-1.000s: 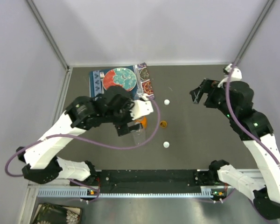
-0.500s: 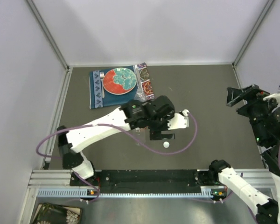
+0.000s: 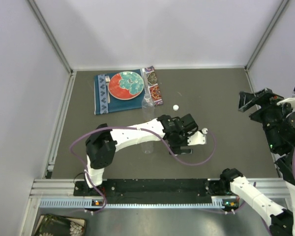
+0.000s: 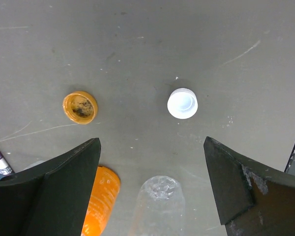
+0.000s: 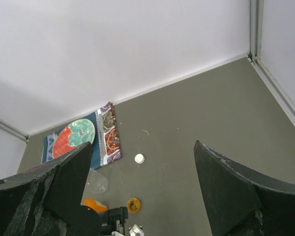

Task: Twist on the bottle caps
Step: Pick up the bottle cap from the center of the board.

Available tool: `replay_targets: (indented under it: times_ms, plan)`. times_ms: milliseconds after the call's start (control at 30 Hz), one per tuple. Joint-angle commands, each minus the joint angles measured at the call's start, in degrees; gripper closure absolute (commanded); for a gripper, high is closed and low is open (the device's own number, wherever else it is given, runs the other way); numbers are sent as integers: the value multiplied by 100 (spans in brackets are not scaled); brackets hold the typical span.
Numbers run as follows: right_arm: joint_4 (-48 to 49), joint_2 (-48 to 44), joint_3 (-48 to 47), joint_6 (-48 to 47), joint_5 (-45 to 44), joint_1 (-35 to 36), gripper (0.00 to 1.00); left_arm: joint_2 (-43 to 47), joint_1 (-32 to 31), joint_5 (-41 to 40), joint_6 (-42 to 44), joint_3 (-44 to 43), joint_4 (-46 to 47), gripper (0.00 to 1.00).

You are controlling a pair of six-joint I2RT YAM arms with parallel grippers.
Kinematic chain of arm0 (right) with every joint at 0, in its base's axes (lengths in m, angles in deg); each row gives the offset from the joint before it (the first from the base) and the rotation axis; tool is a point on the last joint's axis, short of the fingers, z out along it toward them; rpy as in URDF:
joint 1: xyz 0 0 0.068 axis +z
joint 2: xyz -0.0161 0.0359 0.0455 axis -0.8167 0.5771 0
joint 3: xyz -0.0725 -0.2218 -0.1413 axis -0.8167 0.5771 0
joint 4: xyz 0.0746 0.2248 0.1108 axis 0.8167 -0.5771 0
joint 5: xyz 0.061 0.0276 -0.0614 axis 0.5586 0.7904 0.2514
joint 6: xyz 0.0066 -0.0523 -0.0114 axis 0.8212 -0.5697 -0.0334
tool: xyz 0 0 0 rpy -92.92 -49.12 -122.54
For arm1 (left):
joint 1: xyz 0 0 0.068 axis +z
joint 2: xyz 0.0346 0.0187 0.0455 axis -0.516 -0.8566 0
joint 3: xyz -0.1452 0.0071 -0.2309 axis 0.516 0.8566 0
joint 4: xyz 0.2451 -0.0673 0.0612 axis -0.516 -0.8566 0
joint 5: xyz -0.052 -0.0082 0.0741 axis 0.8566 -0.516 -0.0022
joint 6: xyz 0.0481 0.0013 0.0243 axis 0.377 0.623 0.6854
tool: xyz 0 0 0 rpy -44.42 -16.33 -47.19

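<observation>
While the left pincer point(image 4: 151, 142) gapes (empty) over a white cap point(image 4: 182, 103), the right pincer point(image 5: 143, 144) gapes empty.

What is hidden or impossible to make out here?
- Left wrist view: clear bottle cut off by the bottom edge; orange bottle half behind a finger.
- Top view: left arm covers that orange bottle and the orange cap.
- Right wrist view: white cap too small for detail.

There are two white caps point(image 3: 175, 107) point(image 4: 182, 103), one orange cap point(image 4: 80, 107), two clear bottles point(image 3: 147, 144) point(image 3: 147, 102), one orange bottle point(image 4: 101, 199), one plate point(image 3: 125, 84) and one placemat point(image 3: 101, 102).
</observation>
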Motion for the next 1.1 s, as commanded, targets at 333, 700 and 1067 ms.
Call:
replay_targets:
  times_ms: [333, 700, 1067]
  plan:
    - [321, 8, 350, -153, 308, -31, 18, -419, 50, 138, 20, 286, 905, 9]
    - [409, 17, 482, -153, 448, -22, 19, -604, 313, 199, 46, 445, 1179, 11]
    - [453, 17, 561, -92, 475, -22, 19, -595, 331, 401, -59, 559, 1222, 12]
